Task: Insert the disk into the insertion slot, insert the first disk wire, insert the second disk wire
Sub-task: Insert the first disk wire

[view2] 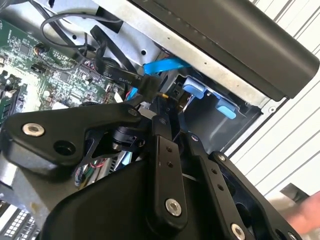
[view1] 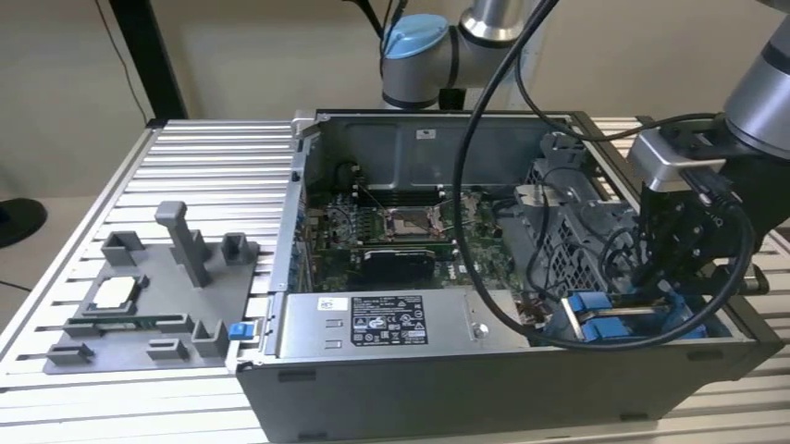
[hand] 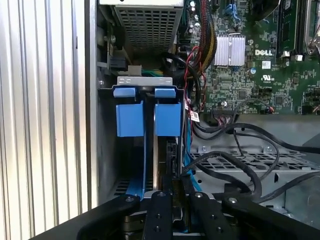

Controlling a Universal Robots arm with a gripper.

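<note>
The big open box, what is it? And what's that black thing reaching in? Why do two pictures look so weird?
The box is a computer with its side off, lying on a metal table. The green board inside is its circuit board. The black thing is a robot arm; its gripper is down by the blue tabs. One picture comes from a camera off the arm. The two weird ones come from cameras on the arm's wrist, so they peer in up close. A grey tray sits at the exterior view's left. I can't tell whether the gripper holds anything.
</note>
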